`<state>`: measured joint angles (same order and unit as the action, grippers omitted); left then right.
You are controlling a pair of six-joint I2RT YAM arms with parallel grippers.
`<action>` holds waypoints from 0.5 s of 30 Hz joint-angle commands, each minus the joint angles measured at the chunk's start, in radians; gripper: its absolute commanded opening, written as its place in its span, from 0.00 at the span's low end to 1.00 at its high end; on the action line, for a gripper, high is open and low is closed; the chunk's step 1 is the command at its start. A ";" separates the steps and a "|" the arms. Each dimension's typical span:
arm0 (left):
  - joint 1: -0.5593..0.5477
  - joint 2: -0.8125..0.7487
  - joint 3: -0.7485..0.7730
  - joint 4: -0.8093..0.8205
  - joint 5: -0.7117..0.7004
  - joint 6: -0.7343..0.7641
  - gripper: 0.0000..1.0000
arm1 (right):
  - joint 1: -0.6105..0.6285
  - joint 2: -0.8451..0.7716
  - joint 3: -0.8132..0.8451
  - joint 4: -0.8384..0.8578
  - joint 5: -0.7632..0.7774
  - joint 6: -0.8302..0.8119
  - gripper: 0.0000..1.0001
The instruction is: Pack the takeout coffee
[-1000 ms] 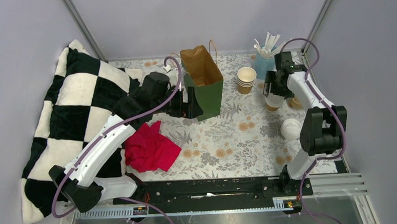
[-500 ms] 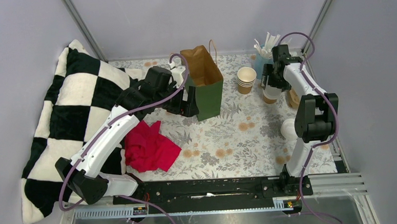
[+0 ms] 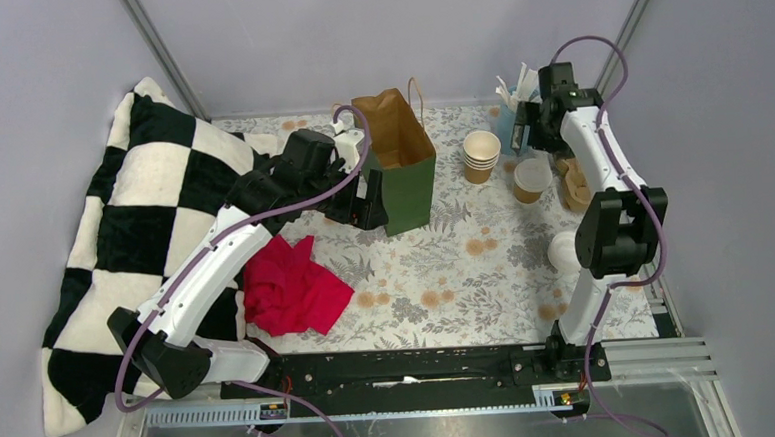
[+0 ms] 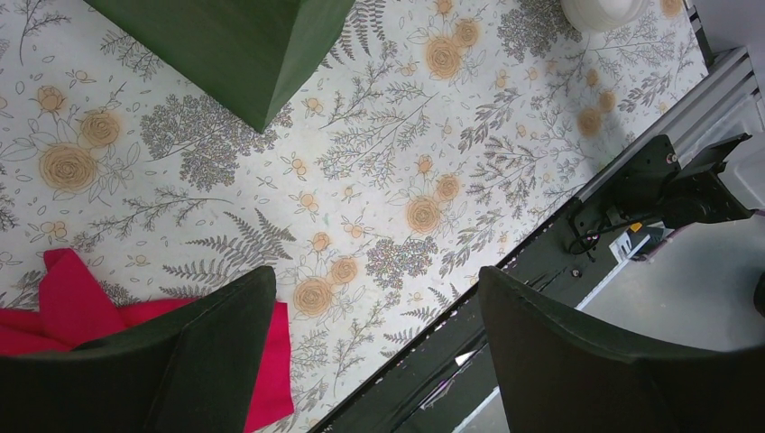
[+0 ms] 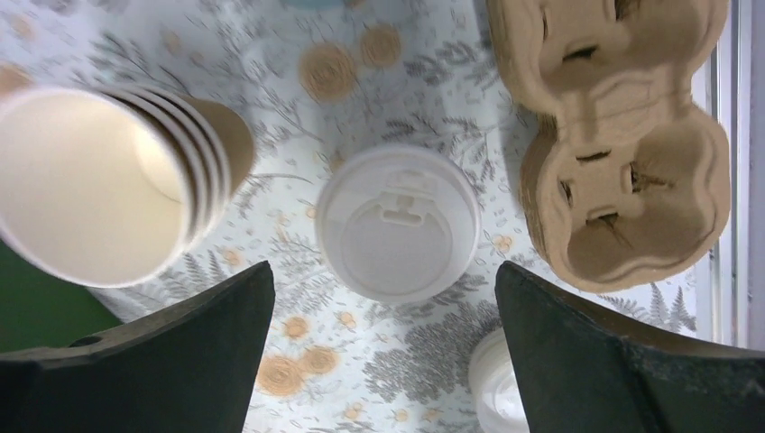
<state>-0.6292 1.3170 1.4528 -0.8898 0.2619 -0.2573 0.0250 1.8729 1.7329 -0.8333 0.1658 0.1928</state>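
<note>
Right claw (image 5: 383, 289) is now hanging above the lidded coffee cup (image 5: 397, 234), jaws spread wide and clear of it. A second ago it was sitting low around that cup. The cup is standing upright on the worktop (image 3: 446, 265), well right of the green bag (image 3: 401, 173), past the stack of open cups (image 3: 481, 153); released, not packed. Left claw (image 4: 374, 352) is waiting spread and empty at the bag's left side, barely shifting. Reading: the lid-seating step is looking finished. The cup is still needing transfer, to the pulp carrier (image 5: 622, 135) or the bag.
</note>
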 commanded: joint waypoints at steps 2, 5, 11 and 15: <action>0.003 -0.022 0.030 0.020 0.016 0.025 0.87 | 0.020 -0.021 0.112 -0.009 -0.085 0.086 0.92; 0.003 -0.021 0.036 0.020 0.016 0.026 0.87 | 0.069 0.021 0.167 0.008 -0.024 0.147 0.84; 0.003 -0.037 0.032 0.019 0.012 0.030 0.87 | 0.144 0.121 0.243 0.042 0.064 0.195 0.76; 0.004 -0.043 0.036 0.010 -0.002 0.036 0.88 | 0.164 0.179 0.287 -0.007 0.129 0.218 0.68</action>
<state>-0.6292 1.3144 1.4528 -0.8898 0.2615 -0.2432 0.1753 2.0003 1.9656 -0.8040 0.1993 0.3622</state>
